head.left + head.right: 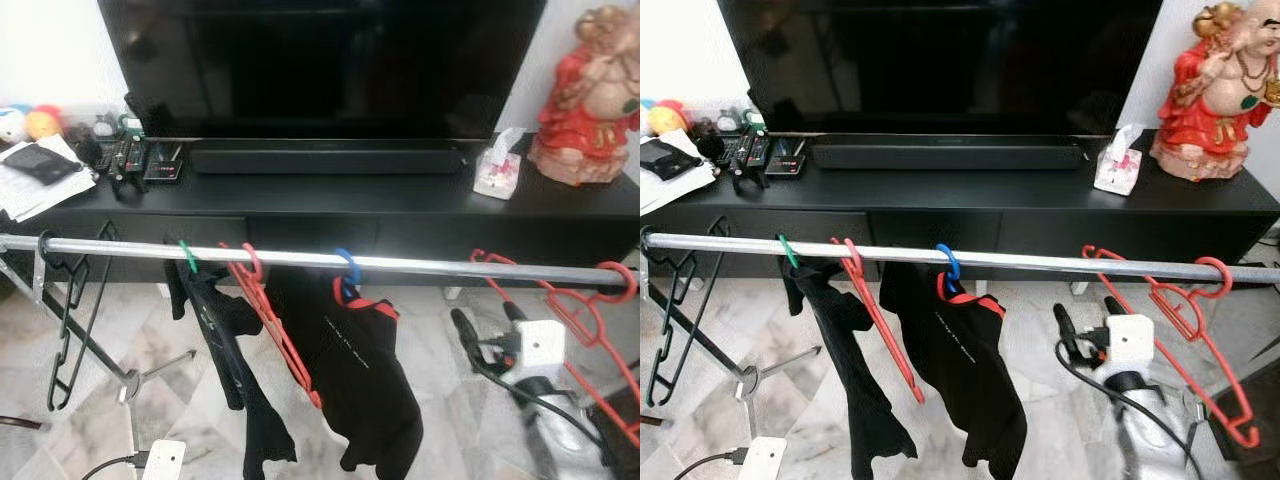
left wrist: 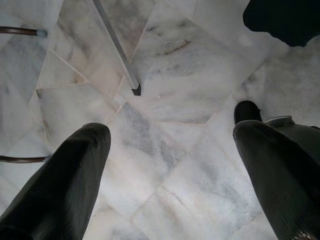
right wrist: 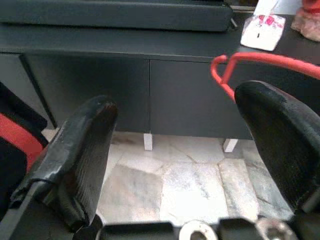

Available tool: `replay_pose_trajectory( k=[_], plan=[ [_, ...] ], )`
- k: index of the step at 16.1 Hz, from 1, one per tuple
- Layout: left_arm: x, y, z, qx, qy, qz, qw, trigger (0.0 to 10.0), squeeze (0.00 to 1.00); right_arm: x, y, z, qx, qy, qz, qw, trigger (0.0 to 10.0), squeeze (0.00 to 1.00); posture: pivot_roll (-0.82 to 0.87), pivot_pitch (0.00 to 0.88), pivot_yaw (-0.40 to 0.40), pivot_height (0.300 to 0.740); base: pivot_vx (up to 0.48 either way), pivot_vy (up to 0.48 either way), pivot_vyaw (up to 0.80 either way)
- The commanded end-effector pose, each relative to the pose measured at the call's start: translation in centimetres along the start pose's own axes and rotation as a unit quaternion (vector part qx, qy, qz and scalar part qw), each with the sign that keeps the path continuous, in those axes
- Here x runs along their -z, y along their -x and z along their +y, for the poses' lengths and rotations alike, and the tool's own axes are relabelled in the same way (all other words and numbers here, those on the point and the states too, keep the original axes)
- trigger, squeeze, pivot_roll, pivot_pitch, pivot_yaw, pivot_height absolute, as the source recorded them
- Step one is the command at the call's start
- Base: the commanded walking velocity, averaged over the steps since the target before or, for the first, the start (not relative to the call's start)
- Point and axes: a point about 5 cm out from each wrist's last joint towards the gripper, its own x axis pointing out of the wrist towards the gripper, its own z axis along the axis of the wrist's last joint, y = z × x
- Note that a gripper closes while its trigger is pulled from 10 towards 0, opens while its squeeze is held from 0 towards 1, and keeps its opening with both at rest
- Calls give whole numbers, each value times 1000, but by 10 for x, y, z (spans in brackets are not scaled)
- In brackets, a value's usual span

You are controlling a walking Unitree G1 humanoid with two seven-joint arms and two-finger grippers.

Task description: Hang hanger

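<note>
A silver rail [image 1: 420, 263] runs across in front of a black TV cabinet. A red hanger [image 1: 585, 300] hangs by its hook near the rail's right end and slants down to the right. My right gripper [image 1: 487, 322] is open and empty, just below the rail and left of that hanger. In the right wrist view the red hanger [image 3: 260, 59] passes above one finger [image 3: 280, 135]. Further left hang a blue hanger with a black and red shirt [image 1: 355, 370], another red hanger [image 1: 272, 325], a black garment on a green hook [image 1: 225, 350] and a black hanger [image 1: 65, 320]. My left gripper [image 2: 170, 165] hangs open over the floor.
The black cabinet [image 1: 320, 200] carries a TV [image 1: 320, 60], a soundbar [image 1: 325, 160], a tissue pack [image 1: 497, 170], a red statue [image 1: 590, 95], remotes [image 1: 135, 160] and papers [image 1: 35, 175]. A rack leg [image 2: 117, 47] stands on the marble floor [image 1: 430, 330].
</note>
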Motion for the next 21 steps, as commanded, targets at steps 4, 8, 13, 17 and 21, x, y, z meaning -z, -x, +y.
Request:
replay_pose_trajectory(
  k=[4,8,13,17,21],
  plan=[
    [4,0,-1,10,-24,5,1000,10000,0,-24,10,1,-119,-20,-9,993,10000,1000,-210,0,-5,740,0,0,0],
    [2,0,-4,15,-27,5,1000,10000,0,-13,8,32,-209,-22,26,977,10000,0,-191,0,-3,740,0,0,0],
    [-4,-1,1,13,-37,-2,999,10000,0,-13,0,60,-285,-14,44,958,10000,0,-193,0,20,740,0,0,0],
    [-6,-1,0,13,-38,-4,999,10000,0,-14,-11,73,-305,-14,45,951,10000,0,-184,0,12,740,0,0,0],
    [-3,-1,-2,15,-39,0,999,10000,0,-11,-16,89,-350,-8,63,935,10000,0,-184,0,7,740,0,0,0]
  ],
)
